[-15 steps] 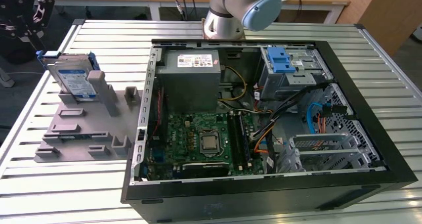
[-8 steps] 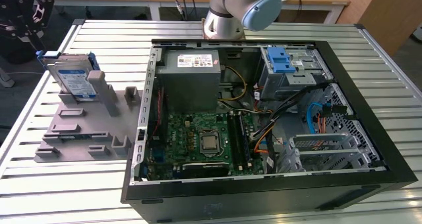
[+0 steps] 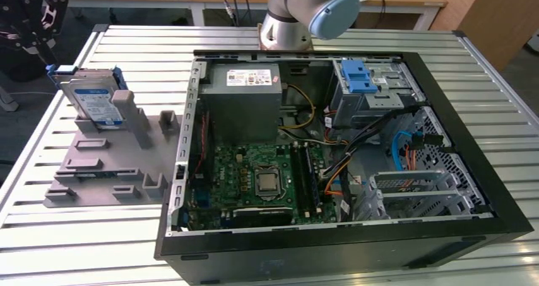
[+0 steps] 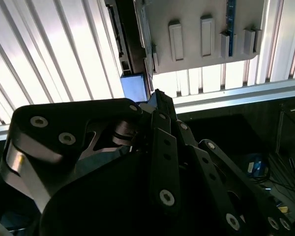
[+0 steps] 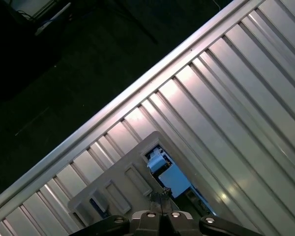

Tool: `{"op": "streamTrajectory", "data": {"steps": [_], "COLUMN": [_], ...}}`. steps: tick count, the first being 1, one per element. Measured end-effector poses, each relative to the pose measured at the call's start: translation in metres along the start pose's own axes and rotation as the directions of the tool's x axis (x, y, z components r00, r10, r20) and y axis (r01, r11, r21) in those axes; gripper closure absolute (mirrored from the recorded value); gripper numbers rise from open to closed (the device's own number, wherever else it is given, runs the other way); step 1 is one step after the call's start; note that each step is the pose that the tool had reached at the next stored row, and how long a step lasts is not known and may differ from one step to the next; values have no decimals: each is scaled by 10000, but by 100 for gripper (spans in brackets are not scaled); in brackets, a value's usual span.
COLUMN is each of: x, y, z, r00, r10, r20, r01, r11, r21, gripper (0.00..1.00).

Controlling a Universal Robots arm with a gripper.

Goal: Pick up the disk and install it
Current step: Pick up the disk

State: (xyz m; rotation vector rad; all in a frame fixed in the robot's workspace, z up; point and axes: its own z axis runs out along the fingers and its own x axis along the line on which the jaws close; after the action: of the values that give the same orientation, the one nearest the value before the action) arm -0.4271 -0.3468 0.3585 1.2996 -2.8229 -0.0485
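Observation:
The disk (image 3: pixel 93 100), silver-grey with a blue and white label and a blue bracket, stands on edge in the far end of a grey slotted holder (image 3: pixel 101 166) at the exterior view's left. Its blue face shows as a small patch in both wrist views (image 4: pixel 135 87) (image 5: pixel 166 173). My gripper (image 3: pixel 29 30) hangs high up beyond the disk, near the table's far left corner, apart from it. In both wrist views the fingertips (image 4: pixel 157 94) (image 5: pixel 160 197) lie together, shut on nothing, pointing towards the holder's disk end.
An open black computer case (image 3: pixel 497 220) lies on the ribbed metal table (image 3: pixel 93 248). Inside are a green motherboard (image 3: pixel 261 178), a grey power supply (image 3: pixel 244 103), loose cables and a silver drive cage with a blue latch (image 3: pixel 360 81). The arm's base (image 3: pixel 286 27) stands behind the case.

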Motion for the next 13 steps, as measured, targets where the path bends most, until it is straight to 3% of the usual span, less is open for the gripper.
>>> {"op": "streamTrajectory", "data": {"steps": [13], "x": [3], "y": [3], "z": [0], "r00": [9966], "r10": [-826], "r20": [-36], "r01": [826], "r11": [9966], "r21": [13], "gripper": [89]}}
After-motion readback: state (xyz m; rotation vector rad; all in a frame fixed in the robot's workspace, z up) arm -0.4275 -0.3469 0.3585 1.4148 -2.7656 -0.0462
